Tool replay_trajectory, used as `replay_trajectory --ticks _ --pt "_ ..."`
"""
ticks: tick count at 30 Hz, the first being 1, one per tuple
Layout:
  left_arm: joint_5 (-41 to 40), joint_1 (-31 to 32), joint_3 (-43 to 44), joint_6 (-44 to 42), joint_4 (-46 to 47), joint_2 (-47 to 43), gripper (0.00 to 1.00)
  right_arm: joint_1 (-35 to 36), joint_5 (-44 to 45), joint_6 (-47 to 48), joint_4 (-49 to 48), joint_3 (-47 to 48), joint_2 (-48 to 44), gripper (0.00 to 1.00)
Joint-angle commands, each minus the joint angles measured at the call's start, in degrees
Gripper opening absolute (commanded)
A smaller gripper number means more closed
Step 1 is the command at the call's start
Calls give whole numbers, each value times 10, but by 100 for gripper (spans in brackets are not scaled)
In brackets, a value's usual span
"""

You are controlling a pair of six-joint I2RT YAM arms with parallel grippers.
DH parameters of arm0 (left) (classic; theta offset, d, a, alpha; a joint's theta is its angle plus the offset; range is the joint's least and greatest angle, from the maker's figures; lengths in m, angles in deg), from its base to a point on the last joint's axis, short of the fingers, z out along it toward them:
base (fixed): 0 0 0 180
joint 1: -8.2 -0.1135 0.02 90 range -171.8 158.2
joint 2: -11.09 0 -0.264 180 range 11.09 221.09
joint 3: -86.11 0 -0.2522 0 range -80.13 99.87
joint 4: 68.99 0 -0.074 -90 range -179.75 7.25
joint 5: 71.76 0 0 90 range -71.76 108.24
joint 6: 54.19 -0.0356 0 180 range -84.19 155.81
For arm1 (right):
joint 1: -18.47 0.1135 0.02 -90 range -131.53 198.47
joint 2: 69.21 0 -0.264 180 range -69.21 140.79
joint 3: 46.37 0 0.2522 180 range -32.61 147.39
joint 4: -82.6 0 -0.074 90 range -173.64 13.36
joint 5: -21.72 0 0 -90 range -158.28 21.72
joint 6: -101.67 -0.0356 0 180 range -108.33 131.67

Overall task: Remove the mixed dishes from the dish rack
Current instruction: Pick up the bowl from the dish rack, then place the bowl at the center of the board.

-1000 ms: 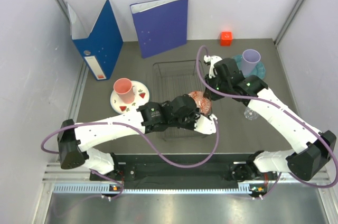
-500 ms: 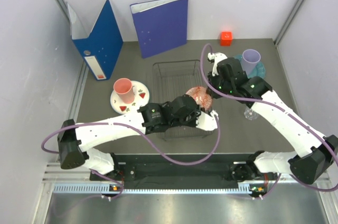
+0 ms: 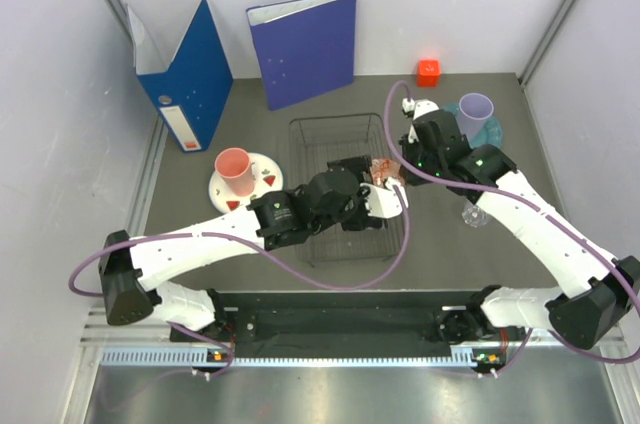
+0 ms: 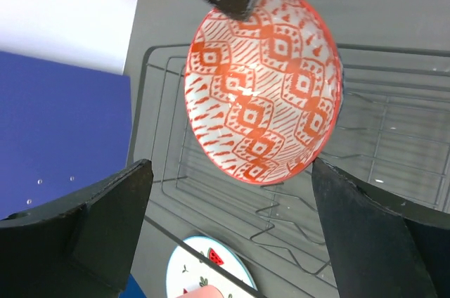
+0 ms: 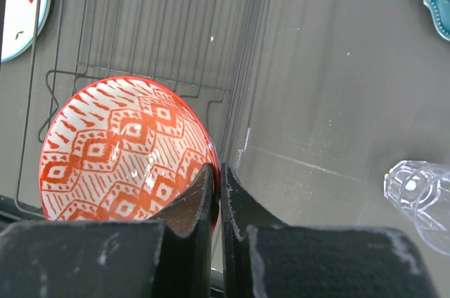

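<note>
The small patterned bowl [image 3: 383,172] [image 4: 264,83] [image 5: 119,150], red and white inside, hangs tilted over the right side of the black wire dish rack [image 3: 330,134] [image 4: 394,143] [image 5: 162,24]. My right gripper [image 3: 400,166] [image 5: 220,178] is shut on its rim, one finger inside and one outside. Just short of the bowl, my left gripper [image 3: 362,176] [image 4: 232,242] stands wide open and touches nothing. A pink cup [image 3: 235,169] stands on the white plate [image 3: 262,182] left of the rack. On the teal plate [image 3: 490,132] at the right stands a lavender cup [image 3: 475,112]. The glass tumbler [image 3: 474,214] [image 5: 418,189] stands beside my right arm.
Two blue binders [image 3: 185,74] [image 3: 305,44] stand at the back, left of centre. A small red cube [image 3: 428,71] sits at the back right. White walls close in both sides of the dark table [image 3: 440,244].
My left gripper has opened and let go of the bowl. My right gripper keeps its hold, and the bowl has shifted a little towards the back over the rack.
</note>
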Motion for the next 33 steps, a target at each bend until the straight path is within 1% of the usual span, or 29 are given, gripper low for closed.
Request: replay_trajectory --ticks 1,4,7,8,10,11,12,14,15,17,18,19,22,26,29,33 --pt "-30 -13 -3 19 54 -26 99 -5 16 -20 -21 30 -29 0" --pt "-47 -21 -1 28 63 -28 99 -20 35 -30 -24 35 -45 0" --pt "-72 -39 4 55 72 -32 99 -54 47 -44 -30 34 -72 0" --pt "-79 -46 7 66 74 -33 99 -76 47 -47 -35 31 -81 0" --pt "-84 -73 8 104 83 -41 99 -102 47 -58 -39 19 -106 0" --pt "-84 -84 8 119 84 -43 99 -130 45 -60 -43 14 -114 0" --pt "-88 -95 8 153 88 -48 99 -143 34 -62 -46 7 -122 0" --pt "-100 -125 11 190 92 -50 99 -174 28 -72 -50 -16 -140 0" --pt "-114 -134 11 226 91 -50 99 -181 28 -76 -55 -27 -145 0" --pt "-117 -154 8 257 91 -50 99 -190 33 -90 -71 -65 -158 0" --pt "-125 -157 4 284 93 -50 99 -195 33 -97 -82 -82 -162 0" --pt "-129 -159 -1 296 96 -51 99 -198 30 -114 -92 -114 -170 0" --pt "-136 -161 -23 345 110 -58 99 -204 25 -143 -139 -171 -180 0" --pt "-139 -162 -67 413 138 -89 99 -204 38 -169 -190 -211 -177 0" --pt "-151 -165 -97 446 152 -112 99 -205 53 -182 -226 -238 -184 0" --pt "-154 -166 -124 459 166 -133 99 -205 60 -198 -257 -262 -192 0"
